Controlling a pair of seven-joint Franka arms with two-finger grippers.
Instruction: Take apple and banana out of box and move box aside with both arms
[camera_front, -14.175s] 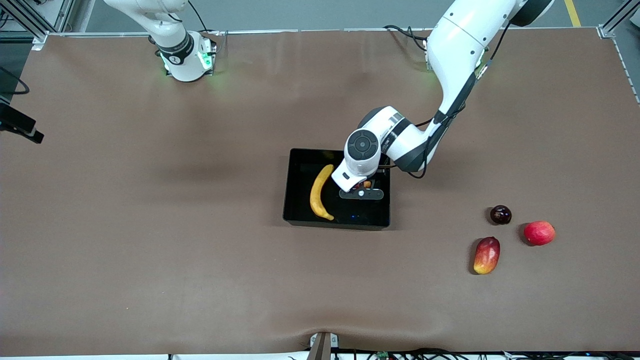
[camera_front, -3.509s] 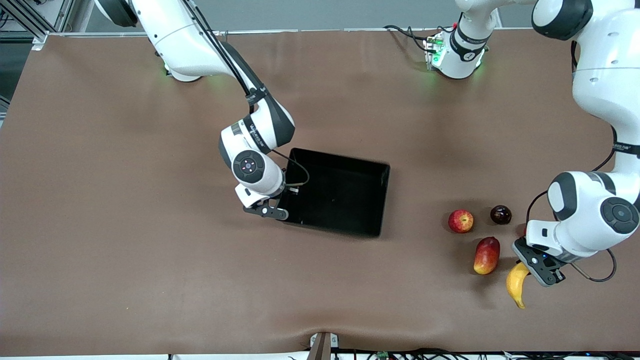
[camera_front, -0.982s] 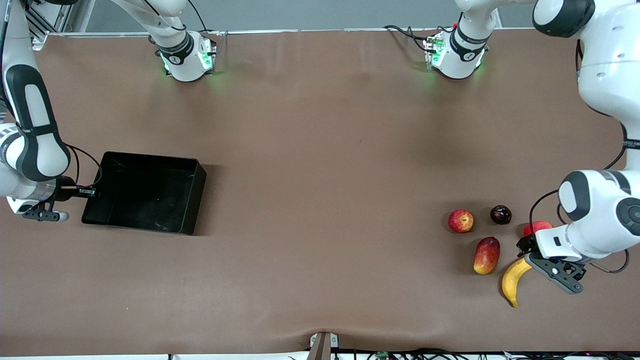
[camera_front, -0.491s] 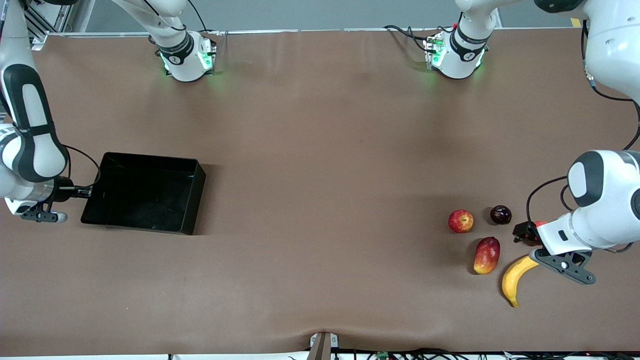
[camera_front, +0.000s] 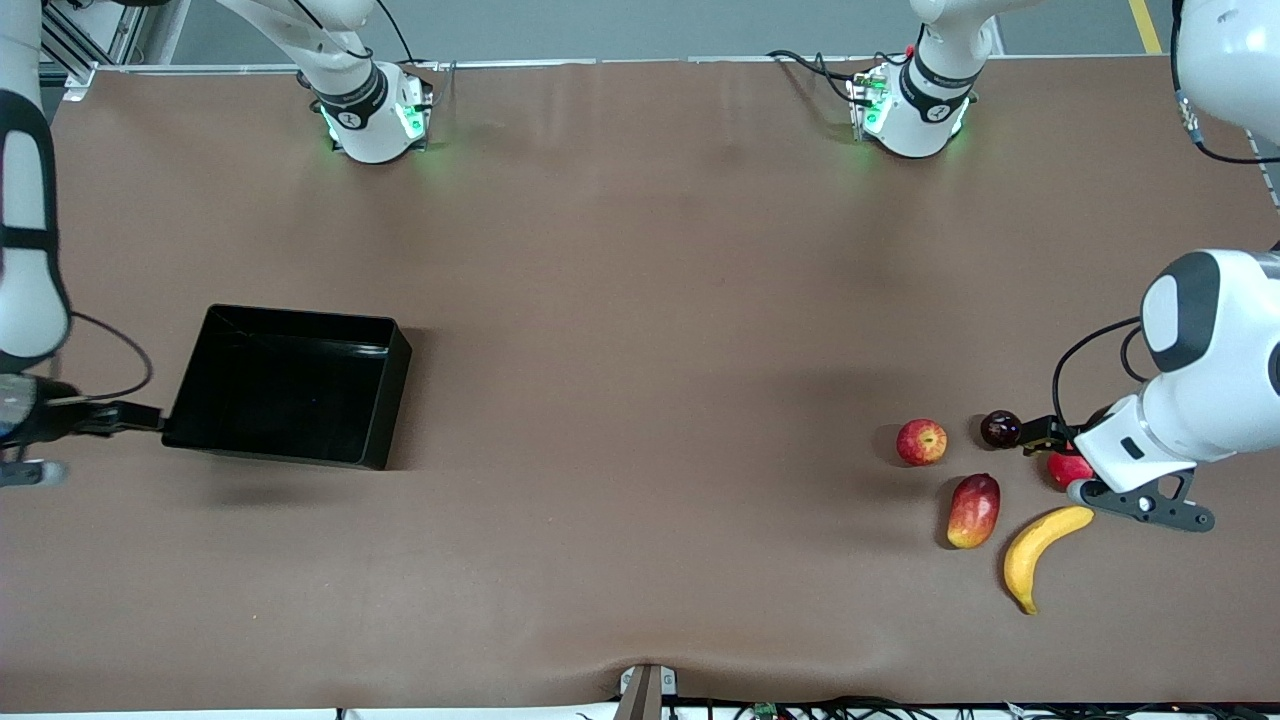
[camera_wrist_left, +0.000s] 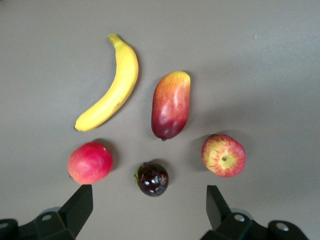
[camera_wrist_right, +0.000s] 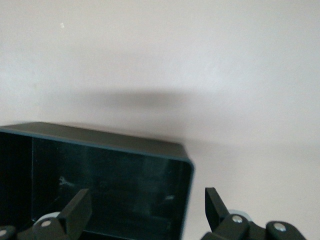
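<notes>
Robotics lab, not a home. I'm bolted to a big desk (camera_front: 640, 300) under a brown mat, my two bases (camera_front: 370, 110) lit green at their mounts, cables (camera_front: 810, 62) trailing off the edge. Aluminium frame posts (camera_front: 90, 45) at the corners, grey floor with a yellow line (camera_front: 1145, 25).

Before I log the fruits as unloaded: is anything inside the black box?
Nothing shows inside the black box: bare floor in the front view. Its corner nearest the right gripper is visible in the right wrist view.

High front camera faces both bases; wrist cameras look down close
</notes>
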